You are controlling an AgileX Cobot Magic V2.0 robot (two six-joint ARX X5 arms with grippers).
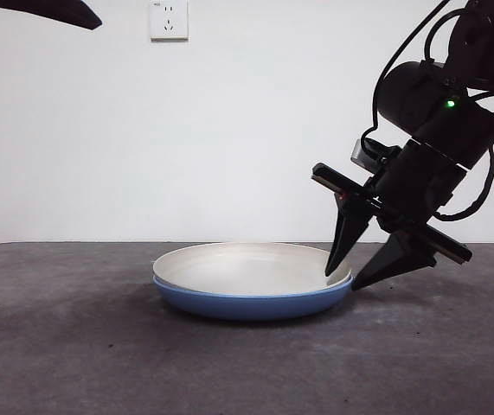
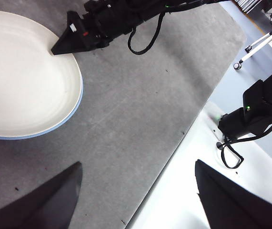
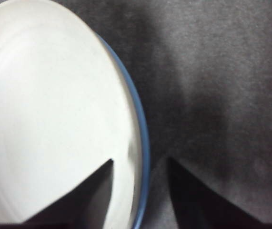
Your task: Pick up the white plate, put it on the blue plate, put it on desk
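The white plate lies nested in the blue plate on the desk, near the middle of the front view. My right gripper reaches down at the plates' right side, open. One jaw points inside the white plate and the other stands outside the blue plate's rim, with both rims in the gap between them. The right gripper holds nothing. My left gripper hangs open high above the desk, well away from the white plate. It shows only as a black tip in the front view.
A wall socket sits on the white wall behind. In the left wrist view the desk's edge runs diagonally beside a pale floor, where an arm base and a wheeled stand leg stand.
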